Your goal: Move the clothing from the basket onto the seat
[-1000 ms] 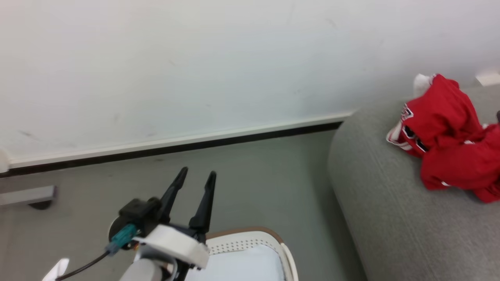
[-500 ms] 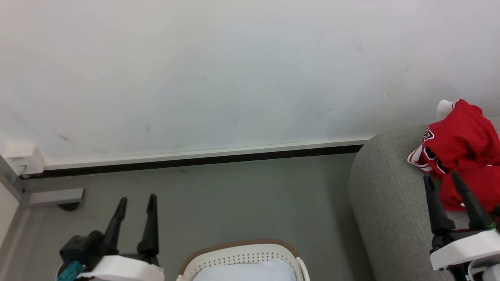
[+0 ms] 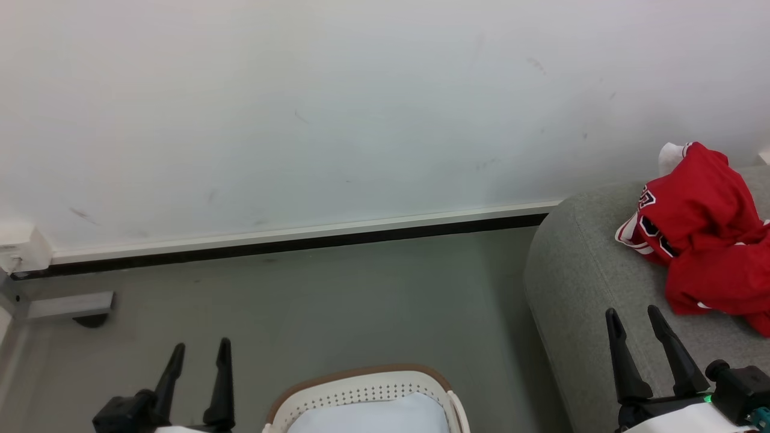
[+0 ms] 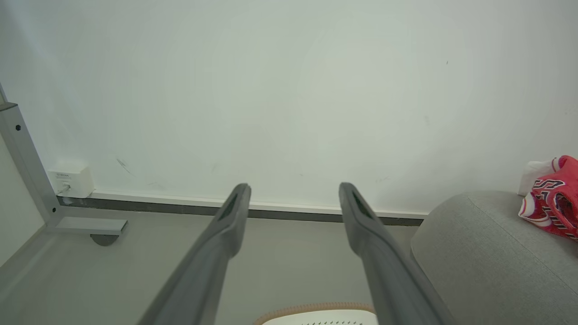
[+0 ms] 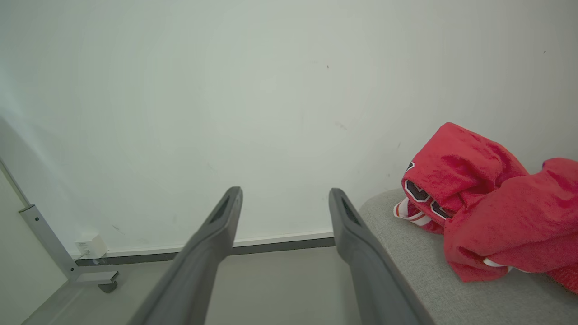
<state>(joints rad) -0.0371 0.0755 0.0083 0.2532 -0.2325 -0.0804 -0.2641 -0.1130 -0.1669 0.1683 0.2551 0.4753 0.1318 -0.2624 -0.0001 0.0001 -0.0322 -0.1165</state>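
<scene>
The red clothing (image 3: 704,234) lies bunched on the light-grey seat (image 3: 577,288) at the right, the jersey's black-and-white lettering facing left; it also shows in the right wrist view (image 5: 487,212) and the left wrist view (image 4: 553,203). The cream basket (image 3: 361,394) with a brown rim sits at the bottom centre, showing a pale lining and nothing red in the part in view. My left gripper (image 3: 201,349) stands open left of the basket, holding nothing. My right gripper (image 3: 634,313) stands open over the seat's front, short of the clothing, with nothing between its fingers.
A white wall with a dark baseboard (image 3: 289,243) runs behind. Grey floor (image 3: 337,313) lies between the basket and the wall. A metal frame foot (image 3: 69,307) and a small white box (image 3: 21,252) sit at the far left.
The camera has shifted. My left gripper has dropped from above the basket to the lower left. My right gripper has come into view and drawn back from the clothing, open and empty.
</scene>
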